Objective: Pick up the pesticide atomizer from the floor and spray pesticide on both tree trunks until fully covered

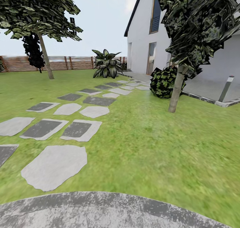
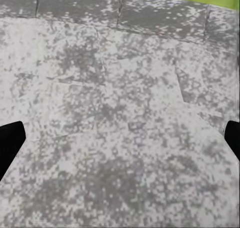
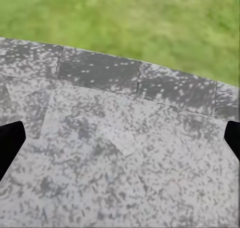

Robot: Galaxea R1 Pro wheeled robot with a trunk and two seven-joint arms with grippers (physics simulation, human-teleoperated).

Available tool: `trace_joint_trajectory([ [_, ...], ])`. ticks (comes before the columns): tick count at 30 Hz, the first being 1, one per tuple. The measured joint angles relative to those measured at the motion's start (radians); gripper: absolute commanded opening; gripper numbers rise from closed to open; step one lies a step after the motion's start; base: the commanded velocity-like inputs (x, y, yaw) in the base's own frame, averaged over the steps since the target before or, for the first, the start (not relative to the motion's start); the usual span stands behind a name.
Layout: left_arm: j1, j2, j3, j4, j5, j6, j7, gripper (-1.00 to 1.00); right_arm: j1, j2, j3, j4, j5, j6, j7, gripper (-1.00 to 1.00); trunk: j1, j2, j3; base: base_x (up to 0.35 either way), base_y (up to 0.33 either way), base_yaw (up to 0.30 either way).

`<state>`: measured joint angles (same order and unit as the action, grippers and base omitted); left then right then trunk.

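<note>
Both my end effectors [image 2: 120, 138] [image 3: 120, 138] hang wide open and empty over speckled paving [image 1: 100, 209], no atomizer spotted, so I'd scan the grass [image 1: 160, 148] between the left tree trunk [image 1: 45, 58] and right one [image 1: 176, 91] before rolling anywhere.

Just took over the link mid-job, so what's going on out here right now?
Nothing is being handled yet. The robot stands on grey speckled paving at the edge of the lawn, facing stepping stones and two trees: one near the fence, one by the house. Both wrist views look down at the paving, and each gripper's dark fingertips sit wide apart with nothing between them. No sprayer can be seen.
</note>
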<state>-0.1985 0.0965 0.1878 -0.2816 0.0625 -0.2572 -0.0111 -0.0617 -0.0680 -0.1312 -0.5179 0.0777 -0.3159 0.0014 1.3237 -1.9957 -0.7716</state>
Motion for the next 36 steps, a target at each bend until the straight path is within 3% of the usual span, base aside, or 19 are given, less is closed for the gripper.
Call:
trace_joint_trajectory([
  [36,0.0,0.0,-0.001,0.0,0.0,0.0,0.0,1.0,0.0,0.0,0.0,0.0,0.0,0.0,0.0,1.0,0.0,0.0,0.0,0.264,-0.178,0.0],
])
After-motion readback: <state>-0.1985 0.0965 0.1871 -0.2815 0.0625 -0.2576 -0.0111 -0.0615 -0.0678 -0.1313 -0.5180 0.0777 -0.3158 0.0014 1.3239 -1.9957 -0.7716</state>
